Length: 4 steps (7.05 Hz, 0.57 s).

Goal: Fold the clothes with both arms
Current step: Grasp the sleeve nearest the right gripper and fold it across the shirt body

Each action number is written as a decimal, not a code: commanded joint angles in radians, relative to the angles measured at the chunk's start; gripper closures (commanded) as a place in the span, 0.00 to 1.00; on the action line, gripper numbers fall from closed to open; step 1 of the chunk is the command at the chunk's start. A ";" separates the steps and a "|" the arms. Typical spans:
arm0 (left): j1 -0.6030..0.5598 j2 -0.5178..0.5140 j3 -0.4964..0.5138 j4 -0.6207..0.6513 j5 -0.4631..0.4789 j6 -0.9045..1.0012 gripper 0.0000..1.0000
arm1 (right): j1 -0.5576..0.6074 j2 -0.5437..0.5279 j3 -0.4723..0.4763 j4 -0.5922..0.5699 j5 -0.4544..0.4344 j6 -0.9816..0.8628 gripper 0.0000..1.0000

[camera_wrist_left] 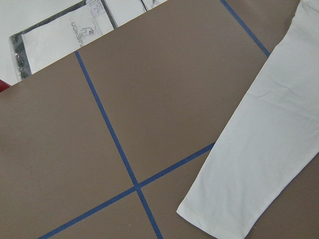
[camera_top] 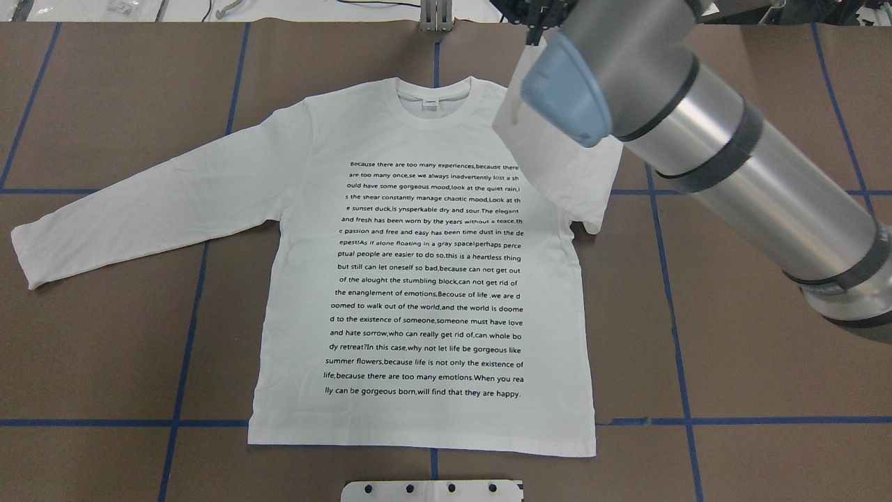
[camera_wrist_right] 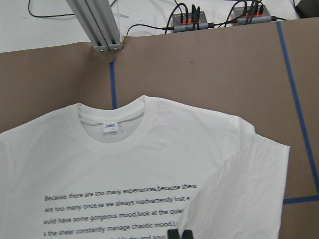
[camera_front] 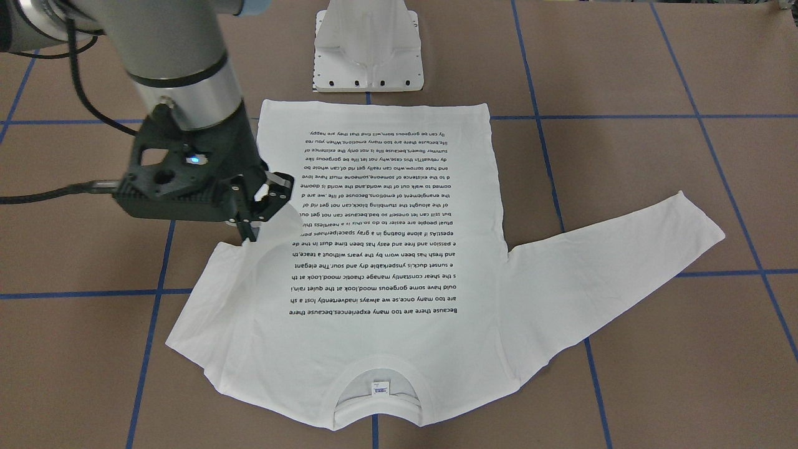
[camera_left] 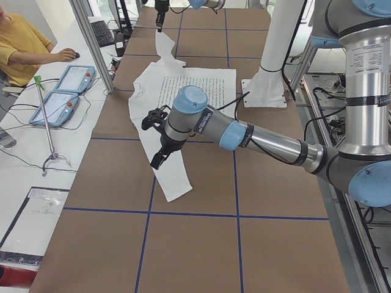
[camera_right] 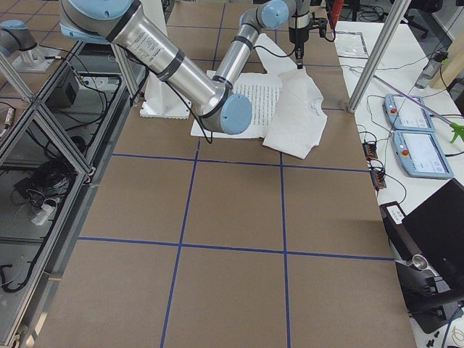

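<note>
White long-sleeved T-shirt [camera_top: 418,279] lies flat, print up, in the middle of the brown tabletop [camera_top: 104,348]. Its collar [camera_top: 432,94] points to the top of the overhead view, with a black text block [camera_top: 428,279] down the front. 1 flat sleeve [camera_top: 139,202] stretches left; the other sleeve [camera_top: 557,167] is lifted over the upper-right shoulder. My right pincer [camera_front: 248,234] is clamped on that lifted cloth. My left pincer [camera_left: 157,160] hangs near the flat sleeve; I cannot tell how far open it is.

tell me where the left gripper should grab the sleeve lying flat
Pinch the left sleeve at its cuff, coming straight down over the outer edge: it lies flat and straight on the table. The right gripper holds the right sleeve.
</note>
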 commanded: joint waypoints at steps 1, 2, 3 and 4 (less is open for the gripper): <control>0.000 0.000 0.008 0.000 0.000 0.000 0.00 | -0.142 0.164 -0.282 0.227 -0.146 0.187 1.00; 0.000 0.000 0.011 0.000 0.000 0.001 0.00 | -0.185 0.238 -0.421 0.316 -0.179 0.250 1.00; 0.000 0.000 0.016 -0.002 0.000 0.001 0.00 | -0.233 0.261 -0.469 0.352 -0.240 0.282 1.00; 0.000 -0.002 0.019 -0.002 0.000 0.001 0.00 | -0.267 0.262 -0.474 0.384 -0.286 0.310 1.00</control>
